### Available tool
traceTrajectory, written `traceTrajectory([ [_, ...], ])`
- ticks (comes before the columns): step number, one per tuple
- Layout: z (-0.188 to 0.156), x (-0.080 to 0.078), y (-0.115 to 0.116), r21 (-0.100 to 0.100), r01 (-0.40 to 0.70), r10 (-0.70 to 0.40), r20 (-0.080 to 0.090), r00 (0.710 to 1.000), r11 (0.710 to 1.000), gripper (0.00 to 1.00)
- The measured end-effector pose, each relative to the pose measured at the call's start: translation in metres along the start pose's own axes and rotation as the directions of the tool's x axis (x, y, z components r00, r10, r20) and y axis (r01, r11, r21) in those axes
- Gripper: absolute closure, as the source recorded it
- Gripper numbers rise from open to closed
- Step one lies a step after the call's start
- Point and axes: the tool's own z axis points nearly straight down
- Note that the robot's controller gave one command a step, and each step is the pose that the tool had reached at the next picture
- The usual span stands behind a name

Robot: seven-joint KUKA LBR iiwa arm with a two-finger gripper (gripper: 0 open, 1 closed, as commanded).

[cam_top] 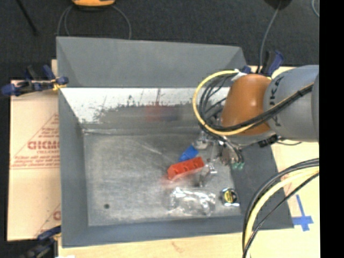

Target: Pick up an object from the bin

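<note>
My gripper [207, 170] hangs low in the right half of the bin, under the orange wrist cover. Its tip is right at the right end of an orange-red ridged block [184, 169] that lies slightly tilted on the bin floor. A small blue piece [187, 155] lies just behind the block, touching its upper edge. Whether the gripper touches the block I cannot tell.
A crumpled clear plastic bag [191, 200] lies near the bin's front wall, just below the block. A small yellow-and-black tape measure [230, 196] sits to its right, near the front right corner. The arm covers the bin's right side.
</note>
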Motion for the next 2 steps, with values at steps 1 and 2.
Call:
traceTrajectory([
  [1, -0.006, -0.004, 0.0, 0.002, 0.003, -0.003, 0.008, 1.0, 1.0, 1.0],
  [2, -0.137, -0.008, -0.02, 0.003, 0.001, -0.001, 0.012, 1.0, 1.0, 1.0],
])
